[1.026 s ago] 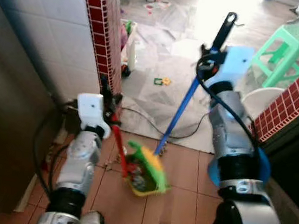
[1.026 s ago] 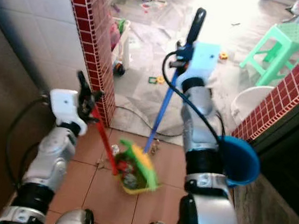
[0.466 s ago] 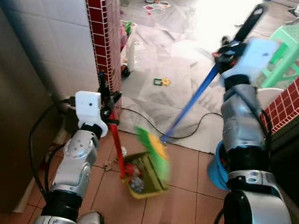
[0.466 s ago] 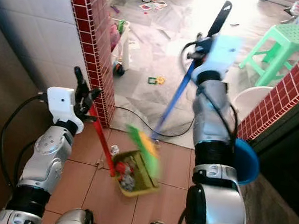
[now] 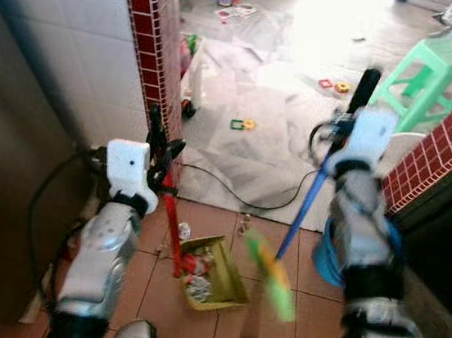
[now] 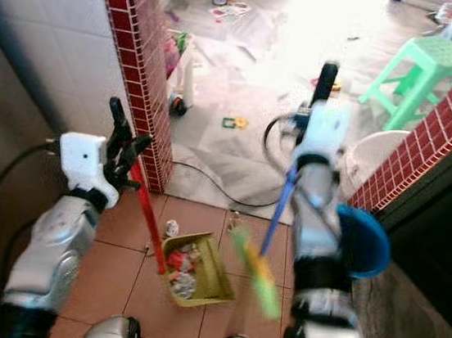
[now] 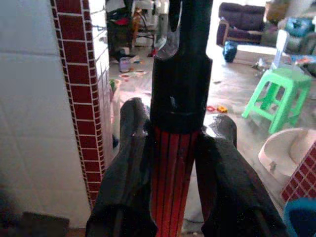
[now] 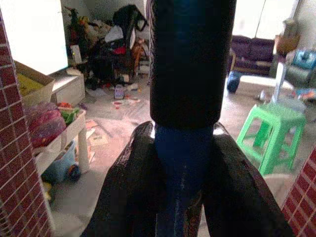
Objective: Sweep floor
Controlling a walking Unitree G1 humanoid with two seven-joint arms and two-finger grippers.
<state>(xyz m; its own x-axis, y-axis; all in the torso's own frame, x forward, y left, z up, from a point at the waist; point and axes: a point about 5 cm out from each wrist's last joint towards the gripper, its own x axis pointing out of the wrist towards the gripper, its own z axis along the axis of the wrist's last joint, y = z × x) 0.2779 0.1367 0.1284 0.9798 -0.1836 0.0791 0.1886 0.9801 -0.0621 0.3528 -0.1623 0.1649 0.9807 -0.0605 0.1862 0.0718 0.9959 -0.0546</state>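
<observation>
Blue-handled broom (image 5: 306, 205) hangs from my right gripper (image 8: 183, 148), whose fingers are pinched on the shaft just below its black grip. Its green-and-yellow head (image 5: 271, 275) is blurred, lifted just off the terracotta tiles (image 5: 307, 311), beside the dustpan (image 5: 213, 273). I judge the broom light and stiff, with a smooth plastic shaft that could twist in the fingers; the high hold near the grip gives reach but little leverage over the head.

My left gripper (image 7: 173, 163) is clamped on the dustpan's red handle (image 5: 171, 227), right under its black cap. The yellow-green pan sits on the tiles with scraps already in it; it looks light too, and likely to skid if the broom pushes hard.

A few bits of litter (image 5: 184, 231) lie by the handle and near the black cable (image 5: 232, 188) that crosses the pale floor beyond. A red-tiled pillar (image 5: 152, 44) stands to my left, a green stool (image 5: 440, 72) and blue bucket (image 5: 330, 249) to my right.
</observation>
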